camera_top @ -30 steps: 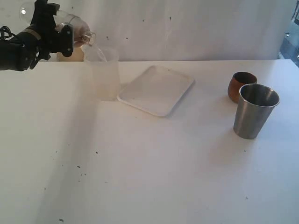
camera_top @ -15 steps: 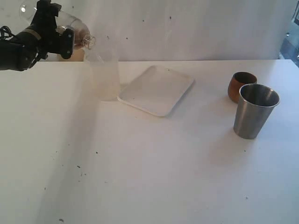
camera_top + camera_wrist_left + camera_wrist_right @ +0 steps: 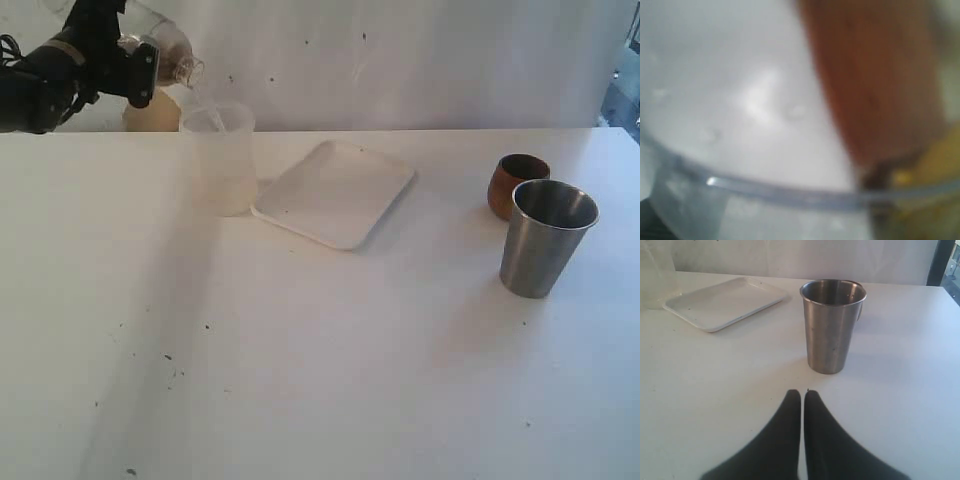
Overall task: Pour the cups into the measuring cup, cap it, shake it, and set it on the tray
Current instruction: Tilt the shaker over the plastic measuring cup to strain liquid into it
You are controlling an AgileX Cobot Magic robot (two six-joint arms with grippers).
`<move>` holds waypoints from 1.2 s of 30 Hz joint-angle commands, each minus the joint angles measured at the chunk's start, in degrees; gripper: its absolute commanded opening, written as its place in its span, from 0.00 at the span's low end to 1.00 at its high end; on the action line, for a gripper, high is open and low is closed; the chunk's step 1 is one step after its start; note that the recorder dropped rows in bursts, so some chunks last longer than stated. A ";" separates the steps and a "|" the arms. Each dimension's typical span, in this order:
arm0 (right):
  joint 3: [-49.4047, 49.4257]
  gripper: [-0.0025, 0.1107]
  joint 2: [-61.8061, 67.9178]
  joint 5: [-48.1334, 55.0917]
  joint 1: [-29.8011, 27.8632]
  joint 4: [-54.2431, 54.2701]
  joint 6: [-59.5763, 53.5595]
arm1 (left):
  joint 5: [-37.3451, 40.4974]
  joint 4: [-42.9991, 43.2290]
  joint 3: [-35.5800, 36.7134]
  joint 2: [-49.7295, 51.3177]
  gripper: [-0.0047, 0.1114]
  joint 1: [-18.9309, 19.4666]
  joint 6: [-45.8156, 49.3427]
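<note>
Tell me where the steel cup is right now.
In the exterior view the steel cup stands upright on the right side of the table, just in front of the wooden cup.

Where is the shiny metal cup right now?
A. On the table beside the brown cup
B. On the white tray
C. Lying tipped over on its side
A: the metal cup stands upright on the table beside the brown cup, well apart from the tray.

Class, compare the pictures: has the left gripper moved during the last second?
Yes. The left gripper, holding a clear container, has risen slightly, judged against the translucent cup standing beneath it.
</note>
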 commanded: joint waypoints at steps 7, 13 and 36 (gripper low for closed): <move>0.13 0.05 -0.31 -0.50 -0.17 0.10 0.06 | 0.31 -0.49 -4.92 -1.89 0.04 -0.25 -0.69; 0.13 0.05 -0.31 -0.50 -0.17 0.10 0.06 | 2.21 -0.38 -5.86 -2.39 0.04 -0.25 1.24; 0.13 0.05 -0.31 -0.50 -0.17 0.10 0.06 | 6.21 4.68 -5.86 -7.56 0.04 -0.25 2.84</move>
